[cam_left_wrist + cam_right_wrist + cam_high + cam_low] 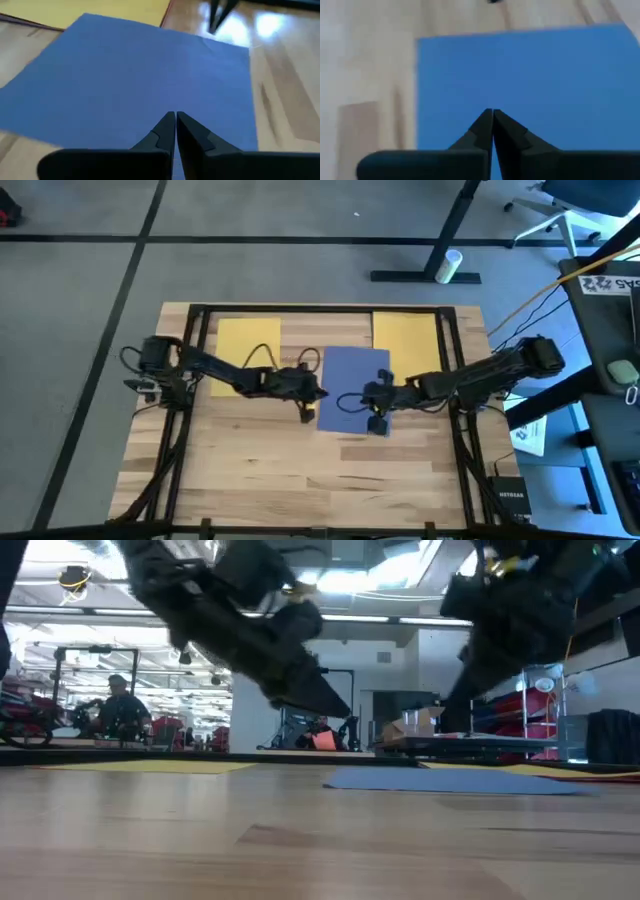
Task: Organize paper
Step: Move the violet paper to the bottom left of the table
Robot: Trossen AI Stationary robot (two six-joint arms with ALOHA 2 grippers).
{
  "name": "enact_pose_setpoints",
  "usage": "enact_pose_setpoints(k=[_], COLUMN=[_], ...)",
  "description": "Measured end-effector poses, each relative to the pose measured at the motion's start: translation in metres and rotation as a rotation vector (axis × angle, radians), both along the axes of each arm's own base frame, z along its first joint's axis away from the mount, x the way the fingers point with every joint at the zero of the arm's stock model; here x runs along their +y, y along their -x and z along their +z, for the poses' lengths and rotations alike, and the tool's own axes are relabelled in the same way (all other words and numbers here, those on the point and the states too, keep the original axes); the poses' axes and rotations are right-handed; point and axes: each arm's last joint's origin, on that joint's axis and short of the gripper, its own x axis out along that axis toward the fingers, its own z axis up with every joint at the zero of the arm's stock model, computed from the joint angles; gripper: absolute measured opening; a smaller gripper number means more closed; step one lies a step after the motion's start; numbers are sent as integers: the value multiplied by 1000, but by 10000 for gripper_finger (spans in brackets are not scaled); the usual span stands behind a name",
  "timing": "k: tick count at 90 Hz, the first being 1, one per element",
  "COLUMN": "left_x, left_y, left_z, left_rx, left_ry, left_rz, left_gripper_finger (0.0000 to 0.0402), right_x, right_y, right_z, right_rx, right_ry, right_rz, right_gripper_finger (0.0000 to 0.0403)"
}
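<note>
Nearest the front edge of the wooden table (300,480) lies bare plank surface, with dark cables running down both sides. Toward the middle of the table, a navy blue sheet (352,380) lies flat, slightly skewed, with both arms reaching in over it from opposite sides. Over its left edge sits the left gripper (307,412), its two dark fingers (165,131) pressed together with nothing between them; in the left wrist view the blue sheet (140,85) fills the space beyond the closed tips. Over the sheet's lower right part sits the right gripper (376,420), also clenched tip to tip on nothing, and the right wrist view shows the blue sheet (530,75) spread under and beyond its fingers (502,130). From table height, both arms hang as dark shapes above the blue sheet (450,780), which lies flat on the wood. Farther back, two yellow sheets lie flat near the far edge: the left yellow sheet (247,340), partly crossed by the left arm, and the right yellow sheet (404,335), just behind the blue one. Beyond the table is grey floor, a desk leg and a white cylinder (447,265).
</note>
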Motion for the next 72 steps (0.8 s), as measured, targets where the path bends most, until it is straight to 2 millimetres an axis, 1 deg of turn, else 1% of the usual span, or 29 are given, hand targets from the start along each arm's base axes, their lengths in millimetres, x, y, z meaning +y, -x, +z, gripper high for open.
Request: enact_pose_setpoints(k=[6,19,25,36,48,56,72], left_x=[4,12,15,18,17,14,-7], left_y=[-12,-32,-39,-49,-54,-54,-47], left_z=[-2,-6,-10,-20,-35,-38,-42], left_rx=[39,107,139,195,242,276,374], left_ry=[-21,-61,-70,-78,-74,-63,-53], left_rz=[-7,-19,-24,-29,-28,-27,-60], left_gripper_finger=[0,0,0,0,0,0,0], right_x=[-5,-14,-16,-18,-19,-20,-20], right_y=[7,22,28,38,43,44,46], right_z=[3,13,16,20,22,23,22], right_rx=[-26,-16,-12,7,17,11,27], right_ry=[8,41,79,96,117,123,130], right_rz=[-62,-161,-199,-247,-261,-265,-265], right_gripper_finger=[0,0,0,0,0,0,0])
